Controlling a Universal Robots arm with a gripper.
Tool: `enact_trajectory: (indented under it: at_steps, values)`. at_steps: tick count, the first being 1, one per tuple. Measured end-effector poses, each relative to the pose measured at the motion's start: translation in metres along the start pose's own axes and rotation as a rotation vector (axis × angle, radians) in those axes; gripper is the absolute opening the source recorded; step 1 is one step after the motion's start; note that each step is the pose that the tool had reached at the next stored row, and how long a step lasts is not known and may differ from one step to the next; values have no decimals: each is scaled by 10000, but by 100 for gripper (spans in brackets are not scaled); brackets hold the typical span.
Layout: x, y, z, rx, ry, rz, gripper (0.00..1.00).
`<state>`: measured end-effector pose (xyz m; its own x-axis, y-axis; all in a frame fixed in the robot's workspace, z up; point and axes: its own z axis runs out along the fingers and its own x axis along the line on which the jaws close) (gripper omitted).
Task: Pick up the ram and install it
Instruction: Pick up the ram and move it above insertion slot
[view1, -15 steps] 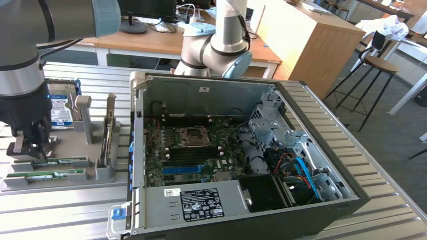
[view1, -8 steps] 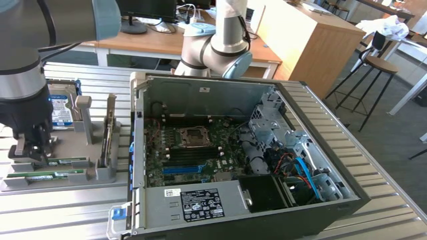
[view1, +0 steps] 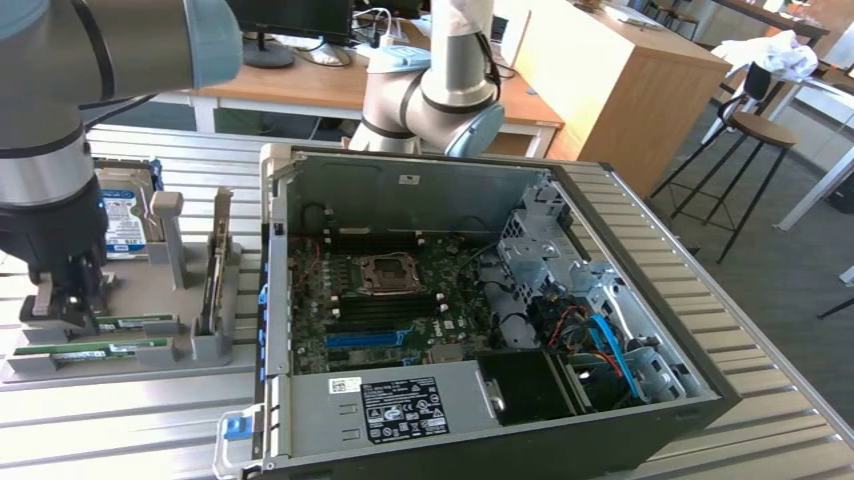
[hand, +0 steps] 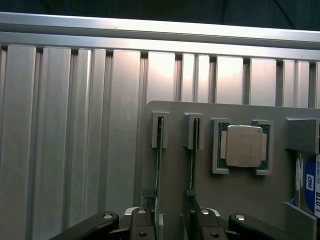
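Observation:
Two green ram sticks stand on edge in a grey holder (view1: 147, 370) at the exterior view's left, one ram (view1: 131, 323) behind the other ram (view1: 91, 349). My gripper (view1: 63, 303) hangs open just above the holder's left end, over the ends of the sticks, and holds nothing. In the wrist view both sticks show edge-on in their slots, one ram (hand: 159, 165) beside the second ram (hand: 192, 165). The gripper (hand: 172, 227) is at their near ends with its fingers (hand: 142, 222) apart.
The open computer case (view1: 274, 300) lies beside the holder, with black memory slots and blue expansion-card slots (view1: 367, 338) on its motherboard (view1: 387, 300). A processor chip (hand: 243, 146) and a hard drive (view1: 123, 215) also sit in the holder. A second robot arm (view1: 447, 90) stands behind the case.

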<state>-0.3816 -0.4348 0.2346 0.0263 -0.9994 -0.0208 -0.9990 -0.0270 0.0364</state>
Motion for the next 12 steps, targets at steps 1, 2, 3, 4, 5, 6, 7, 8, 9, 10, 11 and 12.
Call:
enact_trajectory:
  at_steps: [1, 2, 3, 4, 5, 6, 7, 8, 9, 10, 11, 12]
  values:
    - [0, 0, 8, 0, -1, 0, 36]
    - [0, -1, 15, -1, 0, 0, 36]
    - [1, -1, 23, -1, 0, -1, 36]
    - [1, -1, 31, 0, 0, -1, 36]
    - [1, -1, 37, 0, -1, 0, 36]
    - [2, -1, 39, -2, 1, 0, 36]
    - [1, -1, 38, -2, 1, -1, 36]
    - [1, -1, 39, -2, -3, -1, 36]
    - [2, -2, 39, -2, -5, 0, 36]
    - [2, -6, 40, 1, -8, -2, 36]
    - [3, -13, 41, 2, -9, -4, 36]
    - [4, -20, 40, 1, -8, -3, 36]
